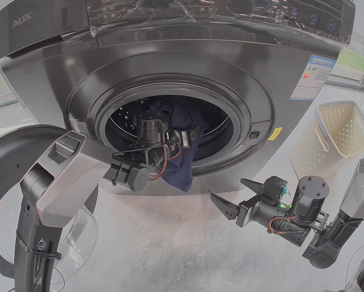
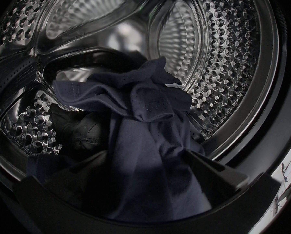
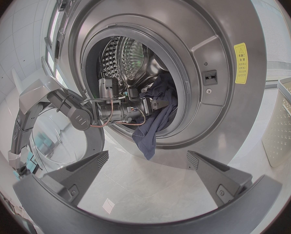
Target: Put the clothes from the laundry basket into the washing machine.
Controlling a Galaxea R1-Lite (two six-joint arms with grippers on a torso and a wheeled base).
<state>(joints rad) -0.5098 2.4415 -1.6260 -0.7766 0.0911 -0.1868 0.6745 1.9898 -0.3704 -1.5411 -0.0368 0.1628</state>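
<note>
The washing machine point(image 1: 238, 74) stands with its round door point(image 1: 11, 151) swung open to the machine's left side. A navy garment point(image 1: 178, 171) lies across the lower lip of the machine's opening. Its bunched upper part sits inside the perforated steel drum point(image 2: 229, 49), and a loose tail hangs down outside over the machine's front panel without reaching the floor point(image 1: 182, 240).

In the left wrist view a darker, black-looking piece of cloth point(image 2: 83, 134) lies in the drum just beside the navy garment, deeper inside the machine.

The left gripper point(image 2: 145, 155) is at the mouth of the machine's opening, pointing into the drum. Its jaws stand wide apart, with the navy garment draped between and over them rather than pinched.

The right gripper point(image 1: 227, 189) hangs in front of the machine, below the opening and to its right, above the floor and well apart from the hanging cloth. Its jaws are spread wide with nothing between them.

The cream laundry basket point(image 1: 336, 138) rests on the floor to the right of the machine, close beside its front corner. It stands upright with its open top facing up, and its perforated inner walls show.
</note>
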